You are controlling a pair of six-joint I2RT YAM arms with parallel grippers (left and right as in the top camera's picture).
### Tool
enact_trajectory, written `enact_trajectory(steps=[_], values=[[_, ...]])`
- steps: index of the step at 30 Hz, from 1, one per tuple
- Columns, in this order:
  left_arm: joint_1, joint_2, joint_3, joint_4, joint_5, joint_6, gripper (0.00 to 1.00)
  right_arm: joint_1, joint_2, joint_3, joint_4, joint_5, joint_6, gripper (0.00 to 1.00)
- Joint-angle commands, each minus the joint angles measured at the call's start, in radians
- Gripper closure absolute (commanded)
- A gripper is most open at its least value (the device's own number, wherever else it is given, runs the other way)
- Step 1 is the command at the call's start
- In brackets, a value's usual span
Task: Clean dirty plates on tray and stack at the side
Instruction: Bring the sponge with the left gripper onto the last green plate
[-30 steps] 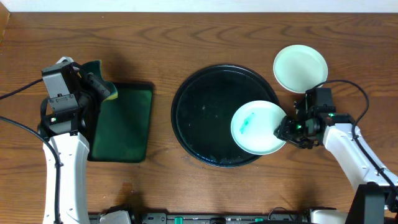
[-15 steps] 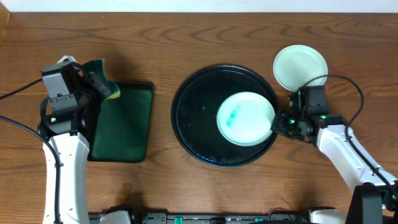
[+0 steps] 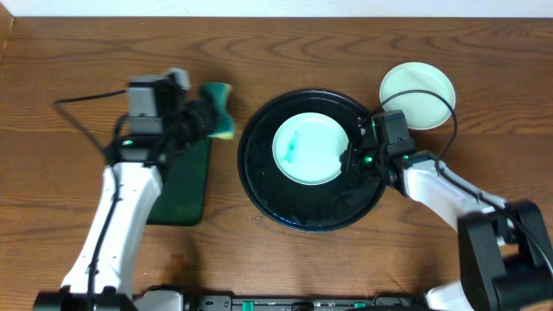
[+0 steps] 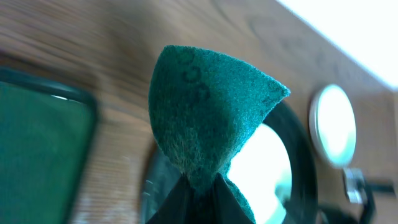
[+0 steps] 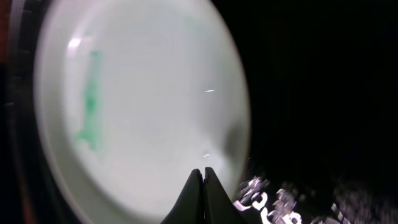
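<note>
Right tool (image 3: 352, 161) is shut at the smudged plate (image 3: 307, 149) rim, mid-frame in the tray (image 3: 259, 186). Left tool (image 4: 200, 186) clamps the sponge (image 4: 205, 118). Hard scrubbing could probably make that plate slide.

Green sponge (image 3: 219, 123) beside dark green rectangular tray (image 3: 180, 186), over wooden table (image 3: 285, 52).

A large round glossy black tray (image 3: 256, 186) lies flat on the table. A small pale-mint plate (image 3: 315, 151) rests right side up inside it, toward the upper part, with a teal smear (image 3: 291, 147) left of its centre. A second plate (image 3: 415, 82), clean-looking, lies just beside the tray's upper-right rim.
</note>
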Motion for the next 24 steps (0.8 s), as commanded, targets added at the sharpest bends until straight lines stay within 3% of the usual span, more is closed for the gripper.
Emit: enact_trajectory(steps=[1,7,16,18,24], values=[[-0.064,0.028,0.005,0.013,0.024,0.045,0.93,-0.008,0.023,0.068,-0.031,0.045,-0.034,0.86],[-0.114,0.042,0.005,0.032,0.024,0.048,0.93,-0.023,0.023,0.172,-0.2,0.118,-0.083,0.74],[-0.189,0.042,0.005,0.035,0.024,0.047,0.92,-0.016,0.023,0.241,-0.332,0.161,-0.093,0.72],[-0.206,0.042,0.005,0.04,0.023,0.047,0.93,-0.016,0.031,0.24,-0.347,0.224,-0.08,0.75],[-0.262,0.047,0.005,0.062,-0.001,0.004,0.92,-0.014,0.126,0.24,-0.311,0.207,-0.078,0.77]])
